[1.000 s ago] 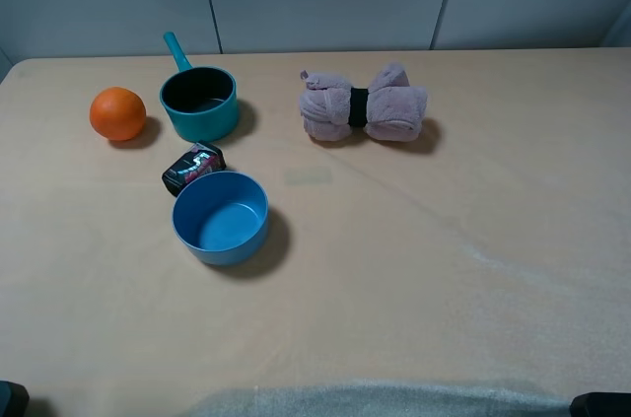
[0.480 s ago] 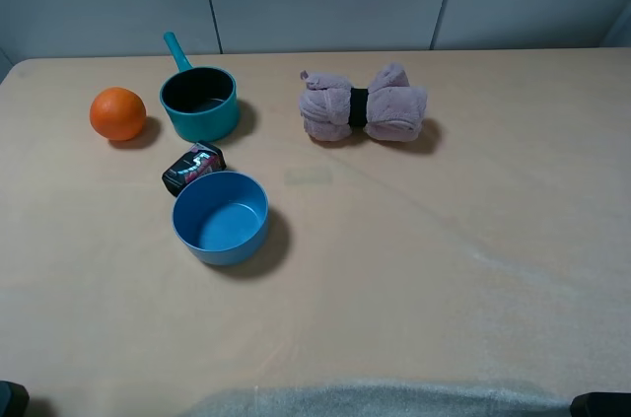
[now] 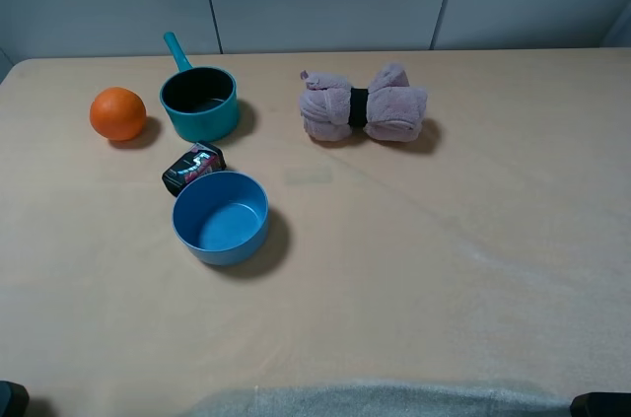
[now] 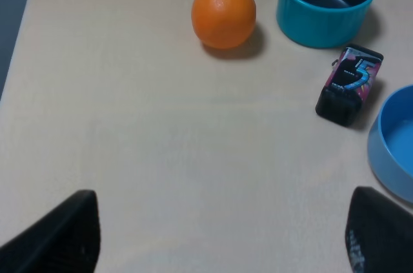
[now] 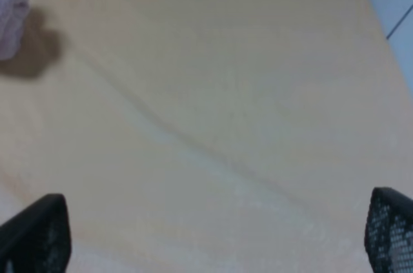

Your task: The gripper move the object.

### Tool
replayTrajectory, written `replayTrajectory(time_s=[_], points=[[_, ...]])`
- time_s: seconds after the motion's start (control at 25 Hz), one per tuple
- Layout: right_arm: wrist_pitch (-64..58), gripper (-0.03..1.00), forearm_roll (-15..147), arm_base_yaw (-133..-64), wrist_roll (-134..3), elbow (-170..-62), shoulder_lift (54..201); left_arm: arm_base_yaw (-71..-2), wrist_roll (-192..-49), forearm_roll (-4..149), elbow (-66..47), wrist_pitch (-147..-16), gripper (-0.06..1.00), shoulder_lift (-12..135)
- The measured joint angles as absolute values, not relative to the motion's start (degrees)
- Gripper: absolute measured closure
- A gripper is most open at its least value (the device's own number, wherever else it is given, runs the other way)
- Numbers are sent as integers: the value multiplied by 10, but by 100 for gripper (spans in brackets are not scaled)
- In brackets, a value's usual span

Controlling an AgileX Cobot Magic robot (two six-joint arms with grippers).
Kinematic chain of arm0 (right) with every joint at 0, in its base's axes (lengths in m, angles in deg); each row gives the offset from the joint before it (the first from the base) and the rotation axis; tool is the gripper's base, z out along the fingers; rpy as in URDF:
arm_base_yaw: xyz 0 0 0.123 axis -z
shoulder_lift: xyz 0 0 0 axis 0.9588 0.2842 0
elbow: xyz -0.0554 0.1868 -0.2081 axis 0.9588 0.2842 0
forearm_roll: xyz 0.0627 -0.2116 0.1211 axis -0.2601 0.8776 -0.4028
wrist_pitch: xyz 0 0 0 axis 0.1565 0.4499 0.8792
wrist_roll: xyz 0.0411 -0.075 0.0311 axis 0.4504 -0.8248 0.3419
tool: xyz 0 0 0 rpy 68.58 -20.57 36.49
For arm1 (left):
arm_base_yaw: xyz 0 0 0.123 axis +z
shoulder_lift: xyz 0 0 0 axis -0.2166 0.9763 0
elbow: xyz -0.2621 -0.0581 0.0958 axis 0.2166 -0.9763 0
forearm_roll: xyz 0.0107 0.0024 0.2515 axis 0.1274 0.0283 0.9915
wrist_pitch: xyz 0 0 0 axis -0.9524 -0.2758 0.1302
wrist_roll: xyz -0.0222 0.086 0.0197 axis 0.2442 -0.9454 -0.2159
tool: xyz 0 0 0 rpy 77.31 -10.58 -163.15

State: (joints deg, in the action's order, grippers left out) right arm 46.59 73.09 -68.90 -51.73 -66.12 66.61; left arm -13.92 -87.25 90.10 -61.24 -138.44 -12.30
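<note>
The blue bowl (image 3: 221, 218) stands upright and empty on the tan table, left of centre; its rim also shows at the edge of the left wrist view (image 4: 395, 144). My left gripper (image 4: 219, 241) is open and empty, its two dark fingers (image 4: 58, 234) spread wide, well short of the bowl. In the exterior view only a dark bit of it shows at the bottom left corner (image 3: 10, 399). My right gripper (image 5: 210, 237) is open and empty over bare table, far from the bowl; a dark bit shows at the bottom right corner (image 3: 601, 404).
A small black box (image 3: 192, 168) lies touching the bowl's far side. A teal saucepan (image 3: 199, 102) with a handle and an orange (image 3: 117, 113) stand behind it. A rolled mauve towel (image 3: 364, 104) with a black band lies at the back centre.
</note>
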Motion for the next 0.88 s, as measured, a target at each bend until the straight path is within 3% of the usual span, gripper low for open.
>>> replayTrajectory(time_s=[0.44, 0.88], points=[[468, 27, 746, -691, -485, -645, 548, -139, -873, 901, -612, -1384, 11, -123], [468, 27, 750, -692, -483, -645, 544, -139, -873, 901, -612, -1384, 11, -123]])
